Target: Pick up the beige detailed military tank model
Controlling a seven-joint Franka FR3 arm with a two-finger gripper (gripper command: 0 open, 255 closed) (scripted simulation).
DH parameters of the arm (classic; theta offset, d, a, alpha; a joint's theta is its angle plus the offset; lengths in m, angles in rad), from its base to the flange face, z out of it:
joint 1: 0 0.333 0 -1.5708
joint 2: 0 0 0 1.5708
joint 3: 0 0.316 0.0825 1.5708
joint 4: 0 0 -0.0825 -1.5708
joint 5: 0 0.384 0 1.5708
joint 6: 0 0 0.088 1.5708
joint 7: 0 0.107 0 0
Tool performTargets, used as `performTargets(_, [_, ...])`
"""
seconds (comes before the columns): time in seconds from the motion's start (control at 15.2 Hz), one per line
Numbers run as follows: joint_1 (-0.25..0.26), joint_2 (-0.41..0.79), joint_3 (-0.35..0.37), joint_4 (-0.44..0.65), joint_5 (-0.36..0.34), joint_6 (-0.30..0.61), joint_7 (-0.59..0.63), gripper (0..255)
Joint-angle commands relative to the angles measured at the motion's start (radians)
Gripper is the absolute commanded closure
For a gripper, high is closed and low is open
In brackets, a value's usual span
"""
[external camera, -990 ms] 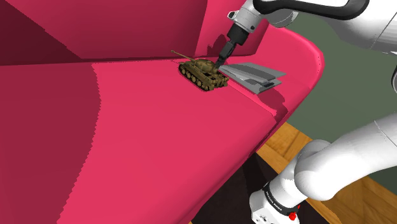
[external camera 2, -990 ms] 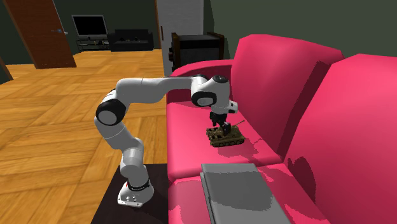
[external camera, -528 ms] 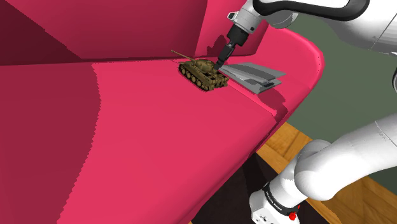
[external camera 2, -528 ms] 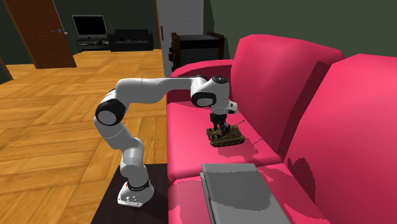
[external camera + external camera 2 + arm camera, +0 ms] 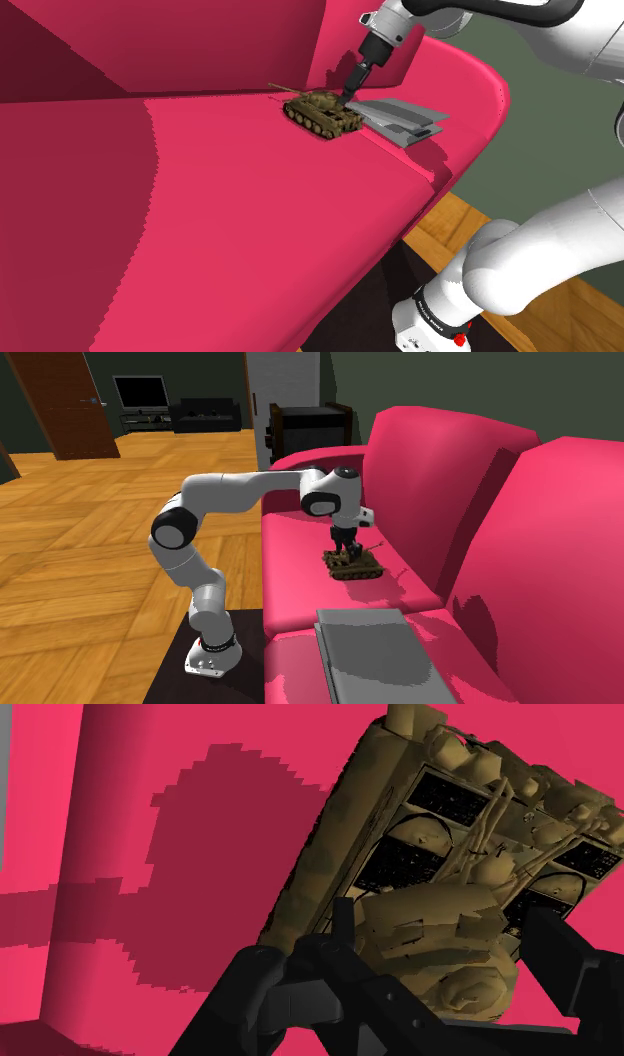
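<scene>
Grip status: we're clamping the black two-finger gripper [image 5: 450, 939] on the turret of the olive-tan camouflaged tank model [image 5: 321, 111], down at the crimson sofa seat [image 5: 220, 220] near the backrest. We're planning a slow vertical lift, keeping the hull level, since the narrow turret hold is risking tilt.

This is the living room of a home. A big pink-red sofa [image 5: 450, 482] with plump back cushions takes up the second exterior view from 1 to 5 o'clock. A warm wooden plank floor [image 5: 90, 562] spreads out at 9 o'clock. At 11 o'clock a flat television [image 5: 140, 392] stands on a low stand [image 5: 145, 420], with a dark couch [image 5: 205, 414] just beside it. A brown wooden door [image 5: 65, 402] shows at 10 o'clock, and a dark cabinet [image 5: 310, 424] stands at 12 o'clock, beyond the sofa's arm.
</scene>
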Motion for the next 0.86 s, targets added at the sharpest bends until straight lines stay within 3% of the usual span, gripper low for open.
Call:
performTargets(0.0, [0.000,0.003,0.000,0.030,0.000,-0.025,0.005,255])
performTargets(0.79, [0.002,0.039,-0.004,0.204,0.001,-0.162,0.026,255])
